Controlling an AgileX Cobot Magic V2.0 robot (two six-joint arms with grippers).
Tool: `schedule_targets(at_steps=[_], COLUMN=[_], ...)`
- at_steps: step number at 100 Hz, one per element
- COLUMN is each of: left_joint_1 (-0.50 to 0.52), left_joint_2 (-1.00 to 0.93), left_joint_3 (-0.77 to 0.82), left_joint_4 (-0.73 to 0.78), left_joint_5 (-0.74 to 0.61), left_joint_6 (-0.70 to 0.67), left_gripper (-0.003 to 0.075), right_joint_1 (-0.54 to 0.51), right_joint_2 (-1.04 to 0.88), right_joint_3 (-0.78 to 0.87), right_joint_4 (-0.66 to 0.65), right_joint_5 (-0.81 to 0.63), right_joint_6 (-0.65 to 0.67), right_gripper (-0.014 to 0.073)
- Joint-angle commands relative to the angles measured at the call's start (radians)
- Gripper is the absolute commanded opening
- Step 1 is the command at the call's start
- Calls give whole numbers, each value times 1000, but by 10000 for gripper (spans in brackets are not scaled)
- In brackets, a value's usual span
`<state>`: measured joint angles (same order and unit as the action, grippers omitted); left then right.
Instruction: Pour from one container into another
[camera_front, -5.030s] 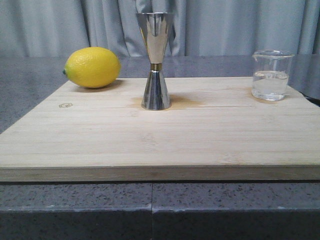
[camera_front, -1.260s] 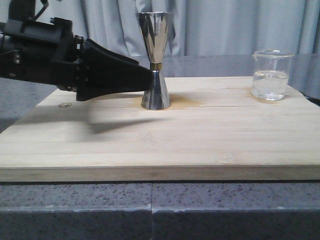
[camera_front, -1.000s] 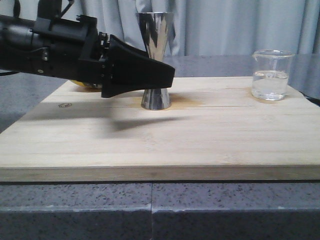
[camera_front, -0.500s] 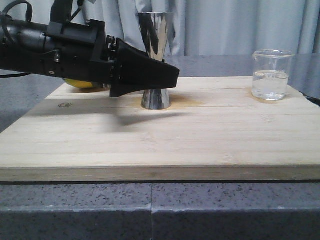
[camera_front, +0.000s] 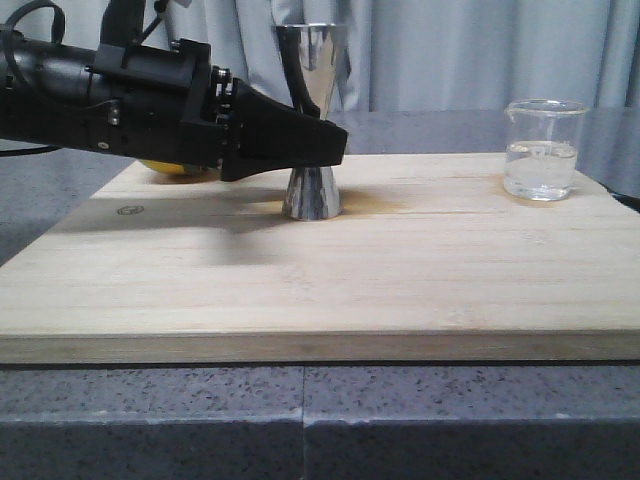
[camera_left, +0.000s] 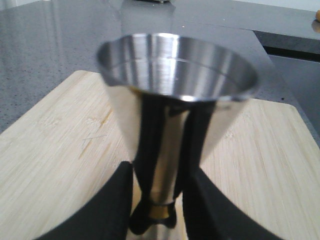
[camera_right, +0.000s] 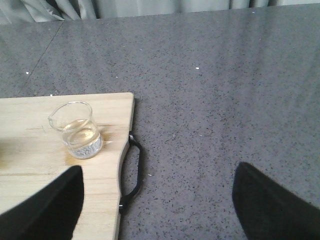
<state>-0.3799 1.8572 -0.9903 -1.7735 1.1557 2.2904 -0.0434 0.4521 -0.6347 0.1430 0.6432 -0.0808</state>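
The steel jigger (camera_front: 312, 70) stands upright at the back middle of the wooden board (camera_front: 400, 290). My left gripper (camera_front: 325, 142) reaches in from the left at the height of its waist. In the left wrist view the jigger (camera_left: 177, 85) fills the frame and the black fingers (camera_left: 115, 205) flank its gold-banded waist closely, closing. The glass beaker (camera_front: 543, 150) holds clear liquid and stands at the board's back right corner. It shows small in the right wrist view as the beaker (camera_right: 77, 131). My right gripper (camera_right: 160, 210) hangs open over the counter beside the board, well short of it.
A yellow lemon (camera_front: 165, 167) lies behind my left arm, mostly hidden. The board has a black side handle (camera_right: 132, 175) on its right edge. Grey speckled counter (camera_right: 225, 100) surrounds the board, and a curtain hangs behind.
The left arm came in from the left and covered the lemon. Its fingers reached the jigger's waist and, in the last half second, began to close. Jigger and beaker have not moved.
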Motion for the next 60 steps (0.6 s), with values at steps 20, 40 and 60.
schedule_targets(at_steps=[20,40,60], left_joint_1=[-9,-9,-9], left_joint_2=[-39,-39,-39], left_joint_3=[-26,-26,-26], left_joint_4=[-78,-78,-78], left_joint_5=[114,114,114], left_joint_6=[-11,-11,-11], left_gripper=[36,-19,-19], right_joint_1=[2,2,3], right_joint_2=[16,16,16], right_joint_3=[-37,-37,-37], right_joint_4=[4,4,4], right_joint_5=[-66,-66,-66], right_joint_6=[-5,-5,-22], right_gripper=[554,554,554])
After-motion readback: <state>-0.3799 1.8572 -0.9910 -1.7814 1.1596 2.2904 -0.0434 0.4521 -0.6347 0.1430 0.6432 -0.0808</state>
